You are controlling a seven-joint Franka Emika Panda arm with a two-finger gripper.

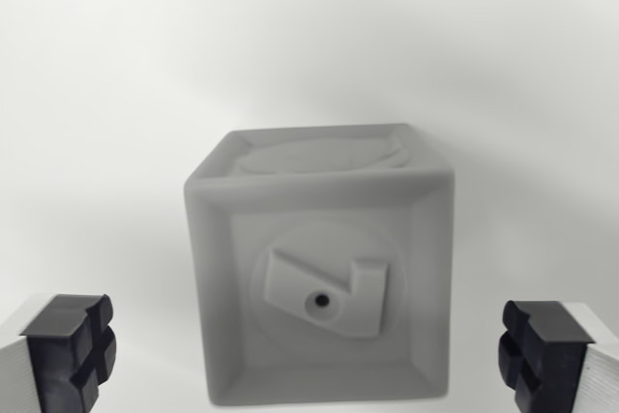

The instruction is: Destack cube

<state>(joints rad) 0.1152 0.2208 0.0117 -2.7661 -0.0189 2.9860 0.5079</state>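
Pincer (309, 355) hangs wide apart above pale grey plastic cube (319, 268) on white table (116, 94); nothing grasped, destacking seemingly done

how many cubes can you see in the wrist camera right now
1. A single grey cube sits centre frame on the white surface, between the open gripper fingers, touching neither.

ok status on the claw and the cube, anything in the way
Claw open, fingers wide either side of the cube, not touching. Cube centred between them, recessed face with a raised mark toward camera. Only one cube discernible. Nothing in the way.
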